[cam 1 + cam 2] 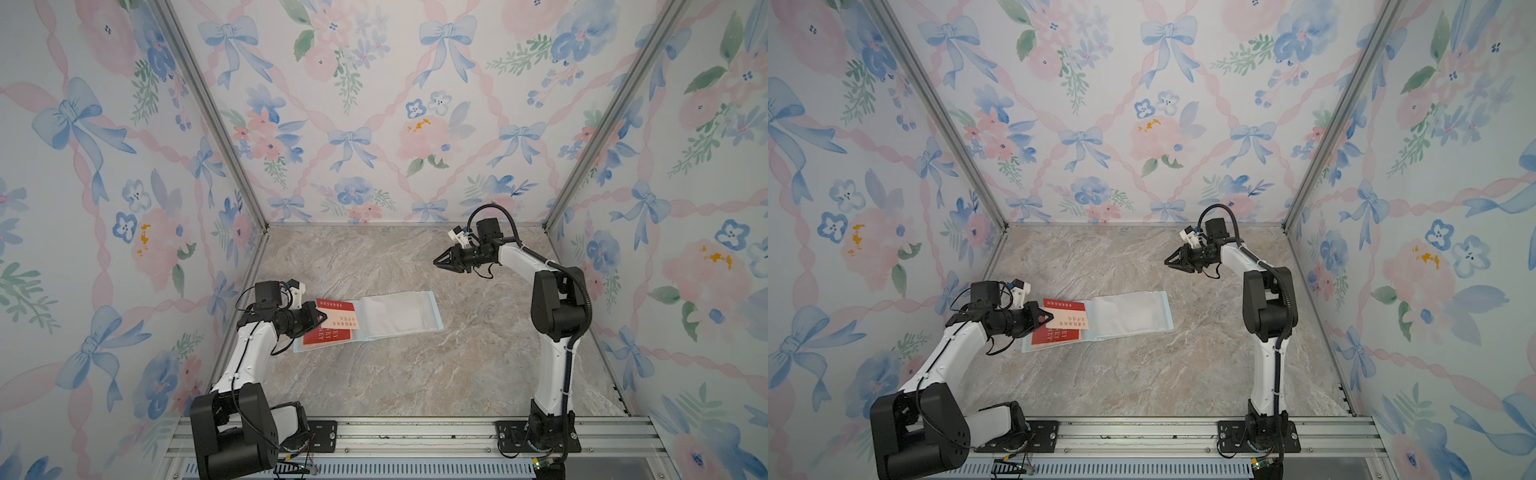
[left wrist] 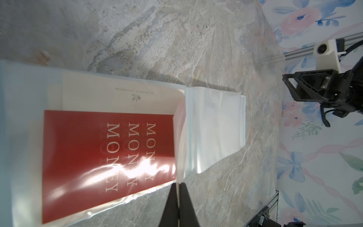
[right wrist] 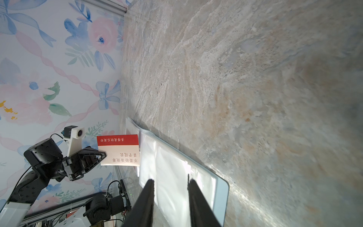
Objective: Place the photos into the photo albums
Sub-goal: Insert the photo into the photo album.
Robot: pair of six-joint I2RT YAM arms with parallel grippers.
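The photo album (image 1: 395,311) (image 1: 1129,311) lies open on the marble table, pale blue with clear sleeve pages. A red "MONEY" photo (image 2: 108,163) (image 1: 328,336) sits in a sleeve on the album's left page, with a cream photo (image 2: 117,94) beside it. My left gripper (image 1: 325,316) (image 1: 1052,318) (image 2: 178,184) is shut on a cream photo with a red band (image 1: 343,322) (image 1: 1071,323) (image 3: 119,155), held just above that left page. My right gripper (image 1: 436,262) (image 1: 1168,262) (image 3: 170,182) hangs open and empty, raised over the table behind the album's right end.
Flowered walls close in the left, back and right sides. An aluminium rail (image 1: 415,432) carrying both arm bases runs along the front edge. Bare marble table (image 1: 415,374) lies in front of the album.
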